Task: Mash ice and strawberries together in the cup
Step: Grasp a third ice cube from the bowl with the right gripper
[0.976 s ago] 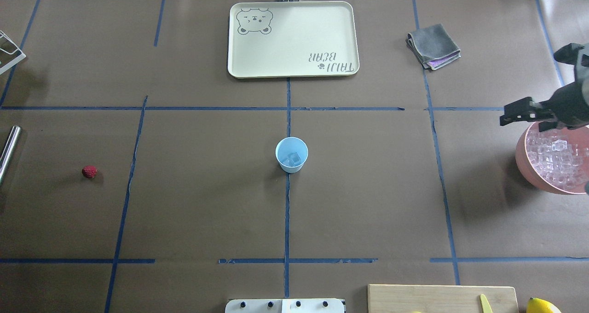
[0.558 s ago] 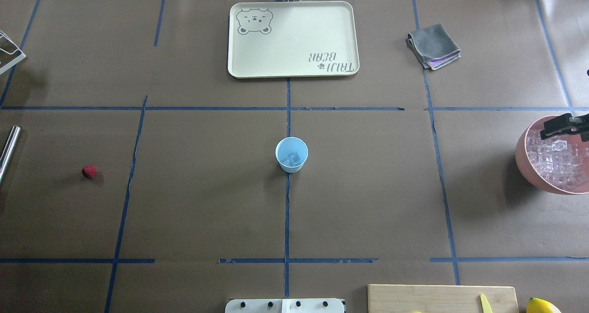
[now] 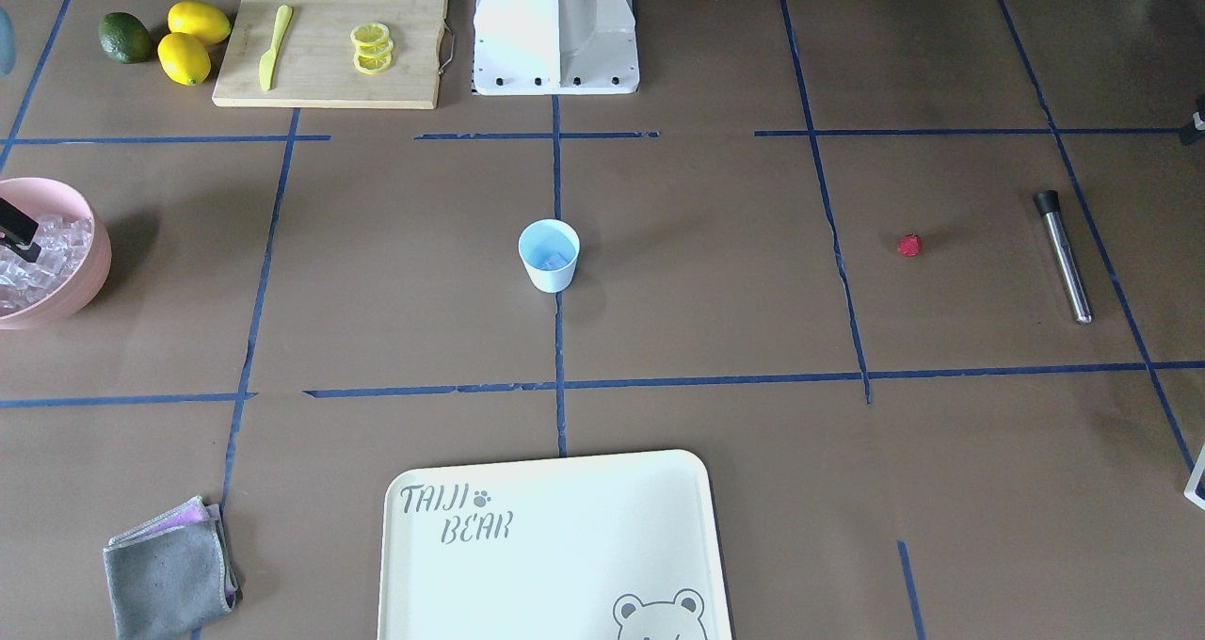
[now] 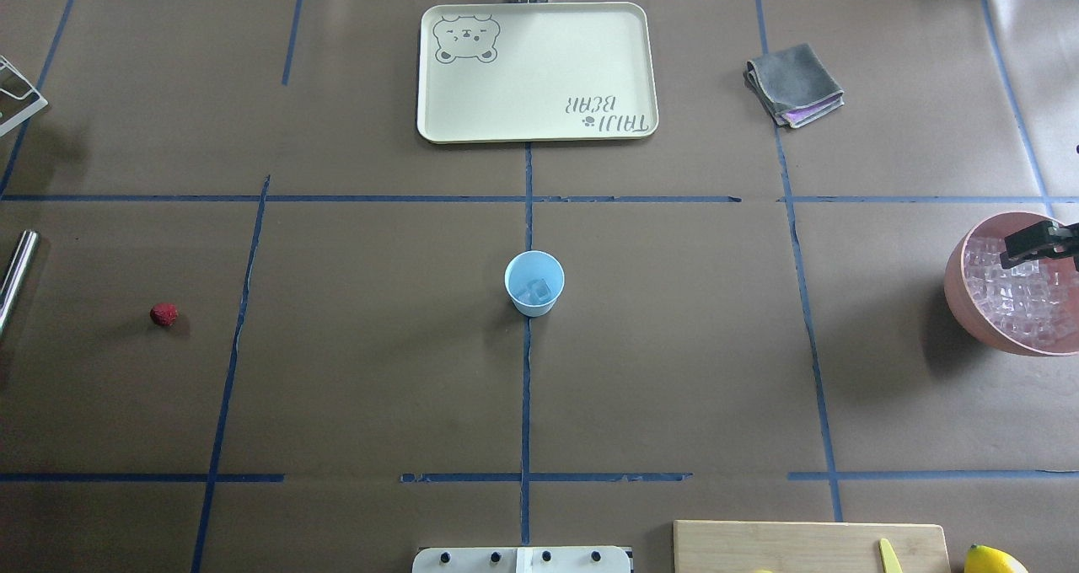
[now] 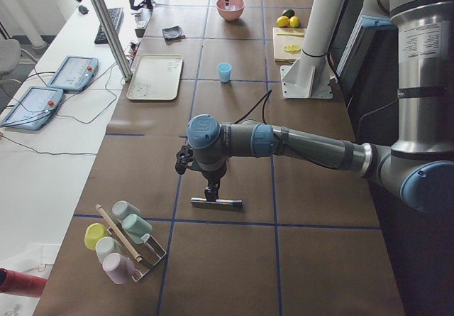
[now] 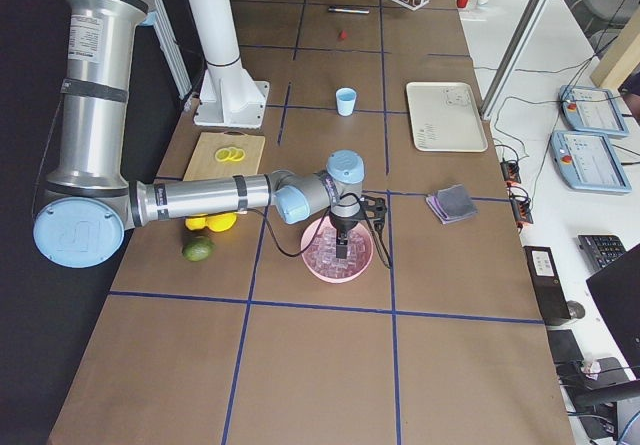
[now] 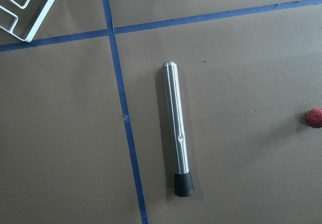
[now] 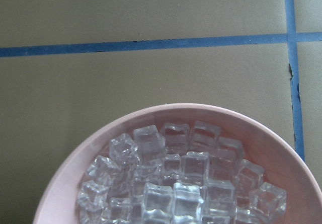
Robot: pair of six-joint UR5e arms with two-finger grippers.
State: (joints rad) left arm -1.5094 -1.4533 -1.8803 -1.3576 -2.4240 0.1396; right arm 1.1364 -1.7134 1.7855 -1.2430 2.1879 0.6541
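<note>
The light-blue cup point(image 4: 534, 282) stands at the table's centre with a few ice cubes point(image 4: 538, 291) in it. More ice point(image 8: 176, 183) fills the pink bowl point(image 4: 961, 312) at the right edge. My right gripper point(image 4: 1037, 244) hangs over that bowl, pointing down at the ice; its jaws are wide open. One red strawberry point(image 4: 164, 313) lies on the left side of the table, apart from the cup. My left gripper point(image 5: 213, 192) hovers well above a steel muddler point(image 7: 176, 128). It shows only in the exterior left view, but its jaws are wide open.
A cream tray point(image 4: 536, 72) lies at the far middle and a folded grey cloth point(image 4: 794, 84) at the far right. A cutting board point(image 3: 329, 75) with lemon slices, a yellow knife, lemons and a green fruit sits beside the robot base. A cup rack point(image 5: 124, 241) stands at the left end.
My right gripper has moved right, from the bowl's far-left rim to over the ice, and appears lower. Cup, strawberry and muddler have not moved.
</note>
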